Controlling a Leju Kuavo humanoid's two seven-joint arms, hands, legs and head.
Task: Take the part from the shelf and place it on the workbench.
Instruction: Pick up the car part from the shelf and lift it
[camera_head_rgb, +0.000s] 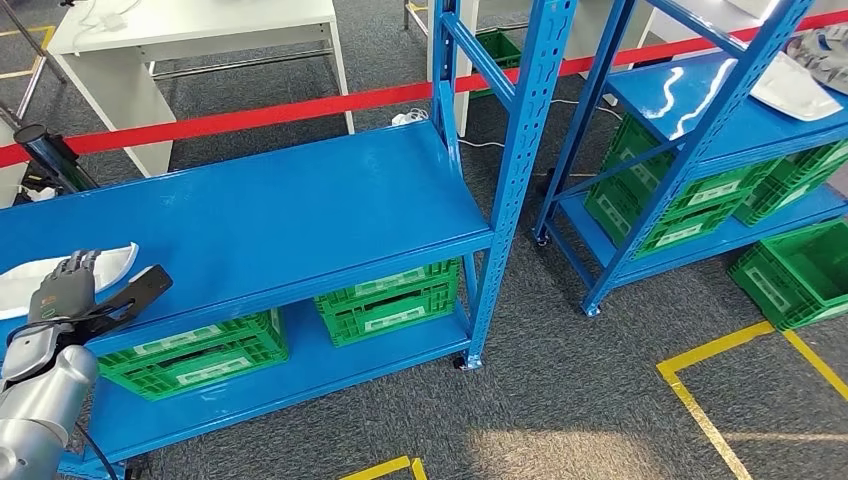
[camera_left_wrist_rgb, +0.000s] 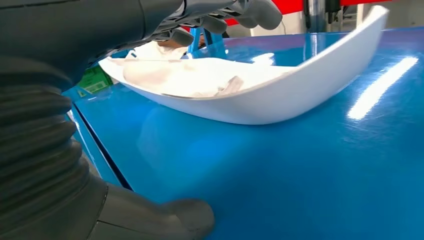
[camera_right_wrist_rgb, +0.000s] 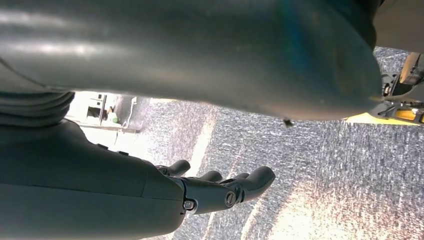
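Where left robot hand (camera_head_rgb: 66, 290) reaches, curved white part (camera_left_wrist_rgb: 260, 95), glossy blue shelf (camera_head_rgb: 300, 215)

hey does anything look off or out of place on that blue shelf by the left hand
Nothing stands out. The white part lies whole on the blue shelf, with the left hand over its near end and its fingers above the rim. The green crates sit squarely on the lower level. No spill or visible damage.

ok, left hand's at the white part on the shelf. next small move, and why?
Probably close the left hand on the white part: its fingers arch over the rim, the thumb sits low beside it, and the part lies flat on the blue shelf, apparently ungripped.
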